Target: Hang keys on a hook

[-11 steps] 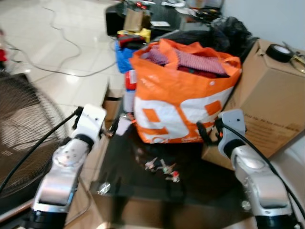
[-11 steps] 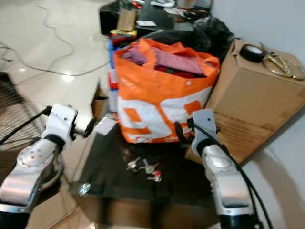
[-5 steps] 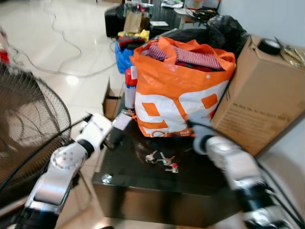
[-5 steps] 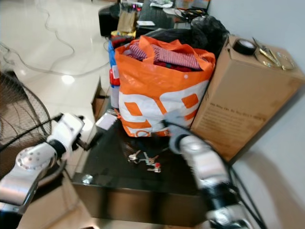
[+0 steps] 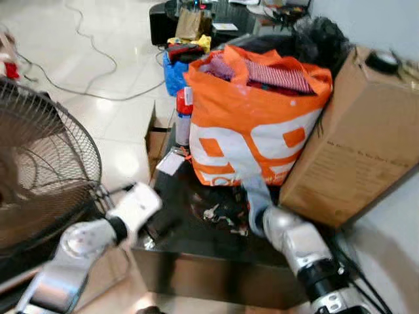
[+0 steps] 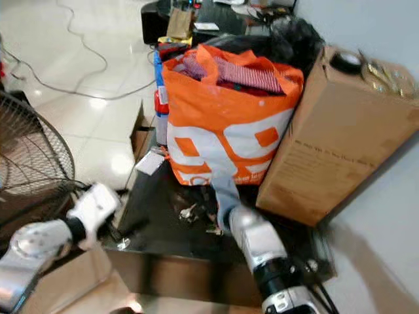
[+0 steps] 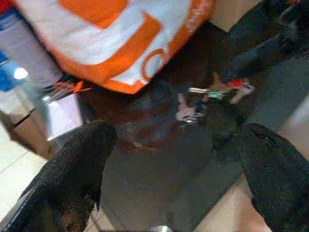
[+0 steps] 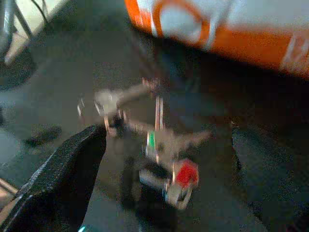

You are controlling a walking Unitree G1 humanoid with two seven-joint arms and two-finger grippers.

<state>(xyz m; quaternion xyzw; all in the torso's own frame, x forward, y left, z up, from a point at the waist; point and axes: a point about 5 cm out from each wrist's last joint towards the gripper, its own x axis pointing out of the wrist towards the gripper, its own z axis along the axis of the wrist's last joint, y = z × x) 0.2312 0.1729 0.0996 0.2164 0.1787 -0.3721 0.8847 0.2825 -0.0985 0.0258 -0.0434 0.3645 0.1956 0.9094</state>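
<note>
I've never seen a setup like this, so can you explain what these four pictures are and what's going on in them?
It is a walking robot with two silver arms. Two pictures come from cameras in its head, looking down; the other two come from cameras on its wrists, looking along black fingers. A dark table holds an orange bag, a box and a bunch of keys. The right hand is open, poised over the keys. The left hand is open too, near the table's edge. Nothing is held yet.
</note>
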